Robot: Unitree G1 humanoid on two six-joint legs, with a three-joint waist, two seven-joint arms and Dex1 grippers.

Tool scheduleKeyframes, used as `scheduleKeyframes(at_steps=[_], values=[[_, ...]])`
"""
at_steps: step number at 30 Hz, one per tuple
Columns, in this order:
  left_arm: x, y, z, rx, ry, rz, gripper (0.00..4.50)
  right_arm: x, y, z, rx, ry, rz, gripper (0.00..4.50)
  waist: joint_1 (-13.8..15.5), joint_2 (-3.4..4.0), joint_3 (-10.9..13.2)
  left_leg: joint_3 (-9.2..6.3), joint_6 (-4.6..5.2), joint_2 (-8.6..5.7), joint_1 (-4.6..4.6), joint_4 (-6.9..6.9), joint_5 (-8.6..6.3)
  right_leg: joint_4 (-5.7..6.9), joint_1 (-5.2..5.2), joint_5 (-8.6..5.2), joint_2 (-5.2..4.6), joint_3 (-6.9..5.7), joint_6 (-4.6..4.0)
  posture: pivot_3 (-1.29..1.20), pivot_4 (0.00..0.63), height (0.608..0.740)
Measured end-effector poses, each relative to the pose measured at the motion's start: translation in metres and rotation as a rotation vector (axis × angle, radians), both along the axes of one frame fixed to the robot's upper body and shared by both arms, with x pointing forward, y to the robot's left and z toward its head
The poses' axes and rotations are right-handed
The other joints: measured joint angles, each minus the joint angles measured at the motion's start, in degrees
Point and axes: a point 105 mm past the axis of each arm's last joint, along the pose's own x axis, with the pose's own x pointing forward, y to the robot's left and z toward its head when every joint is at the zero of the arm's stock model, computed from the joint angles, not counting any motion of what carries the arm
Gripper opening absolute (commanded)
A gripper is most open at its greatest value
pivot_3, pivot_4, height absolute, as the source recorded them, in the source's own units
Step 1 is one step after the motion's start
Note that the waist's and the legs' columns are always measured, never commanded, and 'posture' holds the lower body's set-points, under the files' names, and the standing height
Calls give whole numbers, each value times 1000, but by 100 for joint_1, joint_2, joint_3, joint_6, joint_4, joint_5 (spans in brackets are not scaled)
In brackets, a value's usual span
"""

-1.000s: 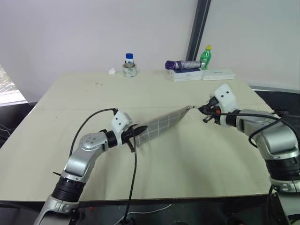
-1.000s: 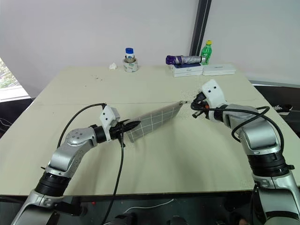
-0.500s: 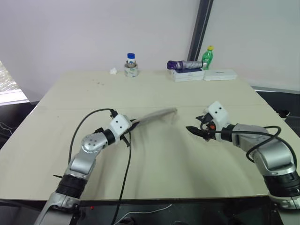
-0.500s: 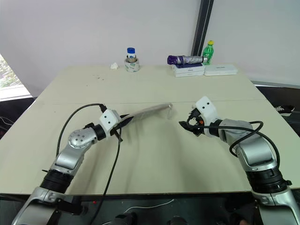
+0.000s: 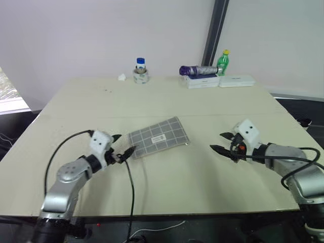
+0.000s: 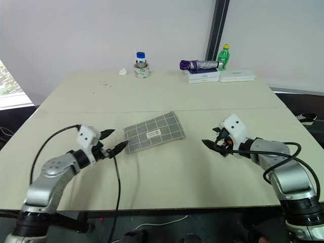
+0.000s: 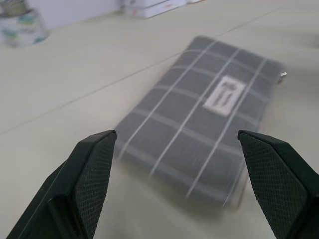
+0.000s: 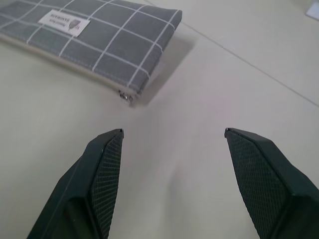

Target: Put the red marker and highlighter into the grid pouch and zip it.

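The grid pouch point(image 5: 158, 136) lies flat on the table, label side up, grey with white lines and a small white label point(image 7: 227, 94). Its zipper edge looks closed, with the slider point(image 8: 125, 95) at one corner. My left gripper point(image 5: 125, 143) stands open just short of the pouch's left end, not touching it. My right gripper point(image 5: 216, 141) is open too, a short way to the right of the pouch, with bare table between its fingers point(image 8: 102, 169). The red marker and the highlighter are out of view.
Along the table's far edge stand a blue-capped jar on a tape roll point(image 5: 140, 71), a crumpled tissue point(image 5: 120, 77), a folded purple umbrella point(image 5: 197, 70) on white boxes point(image 5: 235, 80), and a green bottle point(image 5: 221, 62).
A second ago both grippers held the pouch stretched in the air between them. Both have opened and let go, the pouch has dropped flat onto the table, and both arms have drawn back.
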Motion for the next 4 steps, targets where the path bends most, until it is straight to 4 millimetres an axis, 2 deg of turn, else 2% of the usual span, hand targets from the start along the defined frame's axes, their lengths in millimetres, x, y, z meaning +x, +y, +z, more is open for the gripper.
scheduleKeyframes(at_steps=[4], values=[[-6,14,0,-22,17,57,4096,0,-4,3,16,-19,3,3374,15,0,0,0,0,1,0,2,0,-2,3,0,-4,0,0,0,150,737]])
